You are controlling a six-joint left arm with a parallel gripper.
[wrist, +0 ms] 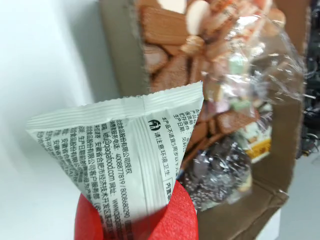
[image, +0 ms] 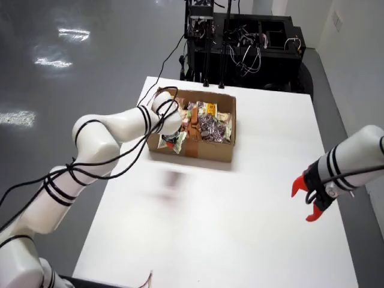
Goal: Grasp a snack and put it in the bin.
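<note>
Overhead view, L to R: working arm [image: 102, 141] reaches from lower left across the white table [image: 240, 228] to the cardboard box [image: 198, 150], which serves as the bin. Its gripper [image: 174, 141] sits at the box's near-left corner, over the rim. Box is already well filled w/ wrapped snacks. Far right: second arm, red-tipped gripper [image: 309, 201] hanging off the table edge, apart from everything.

Wrist view: red fingers [wrist: 177, 215] are closed on the lower end of a white snack packet [wrist: 120, 155], printed back facing the lens. Packet stands up above the fingers, beside the box wall, contents of the box just behind it.

Risks:
- Grip is on one end only; packet may pivot or slip out if the arm moves fast.
- Release pt is close to the rim. If let go here, packet could catch the wall or fall onto the table.
- Heaped contents may let it slide back out.

Not determinable:
- Gripper in overhead view is small, partly masked by cables.
- Wrist view cuts off finger bases; box contents blurred.
- Smear on table near box: unclear.
</note>
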